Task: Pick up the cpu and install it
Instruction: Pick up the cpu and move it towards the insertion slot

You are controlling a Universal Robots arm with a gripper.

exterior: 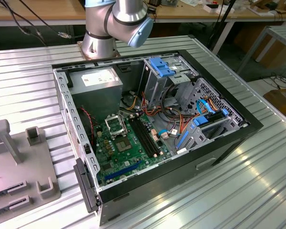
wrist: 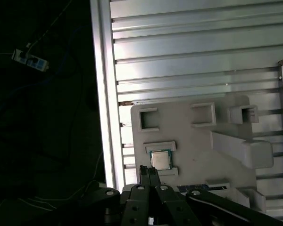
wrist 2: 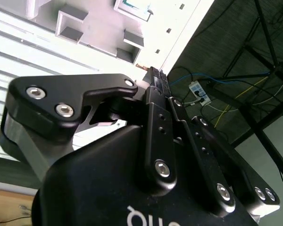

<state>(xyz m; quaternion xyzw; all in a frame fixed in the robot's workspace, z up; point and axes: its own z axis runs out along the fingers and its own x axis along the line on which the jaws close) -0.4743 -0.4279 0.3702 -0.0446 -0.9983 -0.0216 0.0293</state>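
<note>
The cpu (wrist: 160,159) is lying flat on a grey plastic tray (wrist: 198,146). Its shiny silver top is facing up. It is sitting between two little raised grey bars on the tray. Nothing is touching it.

The gripper (wrist: 148,170) is hanging over the tray, and in the first wrist view its black tips are showing just beside the cpu. The two fingers (wrist: 144,173) are pressed tight together. They are holding nothing. In the second wrist view the gripper (wrist 2: 154,75) is pointing at the edge of the tray (wrist 2: 99,23), and the fingers are looking squeezed together there too.

The tray is resting on a silver metal table (wrist: 179,47) with long ridges. Other raised blocks and empty pockets are standing up on the tray. Past the table's edge, a white power strip (wrist: 30,60) is lying on the dark floor.

In the exterior view, an open computer case (exterior: 238,131) is lying on its side on the table. The green motherboard (exterior: 114,155) is showing inside it. The square black socket (exterior: 115,126) with its metal frame is sitting on the board, just beside the long black memory slots (exterior: 145,136). A grey power-supply box (exterior: 97,81) is sitting in the case's far corner. The robot arm (exterior: 114,24) is standing behind the case. The grey tray (exterior: 9,176) is lying on the exterior view's left, apart from the case.
</note>
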